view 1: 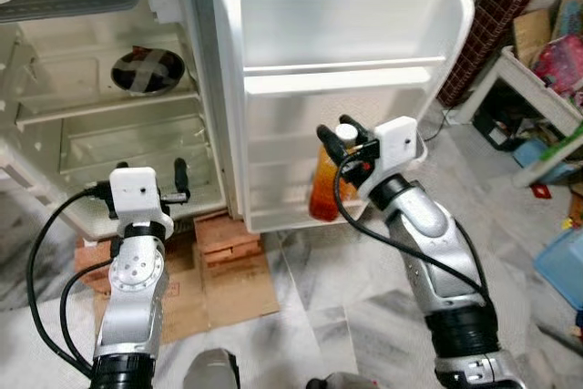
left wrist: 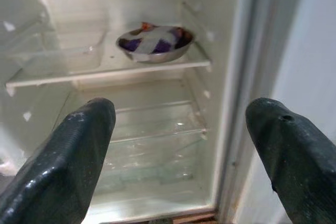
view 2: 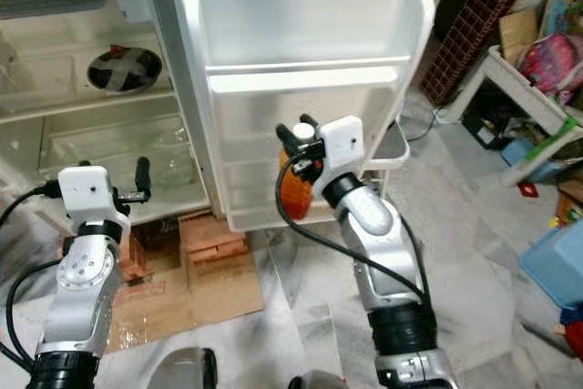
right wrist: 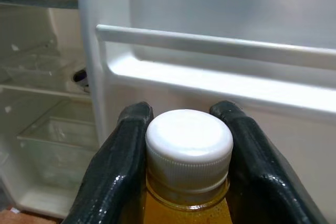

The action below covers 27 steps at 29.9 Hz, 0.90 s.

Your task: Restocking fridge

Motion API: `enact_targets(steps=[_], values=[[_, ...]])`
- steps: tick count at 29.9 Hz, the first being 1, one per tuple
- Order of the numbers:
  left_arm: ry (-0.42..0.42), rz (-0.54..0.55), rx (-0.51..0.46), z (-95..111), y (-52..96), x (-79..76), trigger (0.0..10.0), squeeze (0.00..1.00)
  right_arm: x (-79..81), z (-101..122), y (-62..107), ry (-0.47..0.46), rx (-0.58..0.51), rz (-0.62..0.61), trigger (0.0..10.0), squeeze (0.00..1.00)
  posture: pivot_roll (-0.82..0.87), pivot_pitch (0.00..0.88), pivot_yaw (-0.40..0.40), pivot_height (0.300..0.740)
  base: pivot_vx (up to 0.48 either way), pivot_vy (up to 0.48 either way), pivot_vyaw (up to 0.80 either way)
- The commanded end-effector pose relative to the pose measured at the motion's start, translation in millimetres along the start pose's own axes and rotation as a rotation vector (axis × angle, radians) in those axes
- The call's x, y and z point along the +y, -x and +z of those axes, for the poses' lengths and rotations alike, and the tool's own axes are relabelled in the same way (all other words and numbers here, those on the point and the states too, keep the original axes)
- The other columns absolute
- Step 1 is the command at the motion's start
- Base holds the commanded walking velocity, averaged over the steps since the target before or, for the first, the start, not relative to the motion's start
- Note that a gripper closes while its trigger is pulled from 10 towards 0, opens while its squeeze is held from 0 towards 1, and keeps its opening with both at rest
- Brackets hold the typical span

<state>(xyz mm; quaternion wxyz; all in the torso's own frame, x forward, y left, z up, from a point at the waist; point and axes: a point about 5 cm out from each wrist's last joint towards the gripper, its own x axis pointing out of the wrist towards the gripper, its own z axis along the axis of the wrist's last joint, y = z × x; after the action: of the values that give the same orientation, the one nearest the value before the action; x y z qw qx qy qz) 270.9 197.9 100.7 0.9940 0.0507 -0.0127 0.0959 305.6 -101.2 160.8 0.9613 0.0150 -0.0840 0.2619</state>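
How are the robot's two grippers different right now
The right gripper is shut on the orange bottle at its white cap, by the open fridge door; the left gripper is open, holds nothing, and points into the fridge toward the bowl. Both have black fingers.

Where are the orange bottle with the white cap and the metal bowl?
Orange bottle with white cap (right wrist: 189, 136), right wrist view, on the cap.
Metal bowl (view 1: 148, 71), left eye view, on its covered top.
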Motion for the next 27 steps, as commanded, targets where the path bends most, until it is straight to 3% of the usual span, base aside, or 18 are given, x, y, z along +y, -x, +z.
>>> enact_targets(steps=[1,6,14,18,27], values=[[0.004,-0.007,-0.007,3,-0.4,-2.3,10.0,0.00,2.4,10,0.1,0.019,-0.048,0.018,10.0,0.00,0.02,0.090,-0.065,0.740,0.352,0.000,0.00],[0.005,0.012,0.016,0,3.7,2.1,10.0,0.00,2.0,10,0.9,0.025,-0.048,0.024,10.0,0.00,0.02,0.085,-0.065,0.740,0.112,0.000,0.00],[-0.005,0.119,0.074,-6,24.5,35.1,10.0,0.00,-0.8,8,4.6,0.021,-0.039,0.016,10.0,0.00,0.04,0.100,-0.064,0.740,0.000,0.000,0.00],[0.003,0.118,0.084,-7,24.5,34.5,10.0,0.00,2.0,7,2.4,0.013,-0.041,0.024,10.0,0.00,0.04,0.104,-0.066,0.740,0.000,0.000,0.00],[0.001,0.096,0.074,-3,20.4,29.2,10.0,0.00,3.5,8,2.2,0.007,-0.046,0.021,10.0,0.00,0.03,0.114,-0.061,0.740,0.000,0.480,0.00]])
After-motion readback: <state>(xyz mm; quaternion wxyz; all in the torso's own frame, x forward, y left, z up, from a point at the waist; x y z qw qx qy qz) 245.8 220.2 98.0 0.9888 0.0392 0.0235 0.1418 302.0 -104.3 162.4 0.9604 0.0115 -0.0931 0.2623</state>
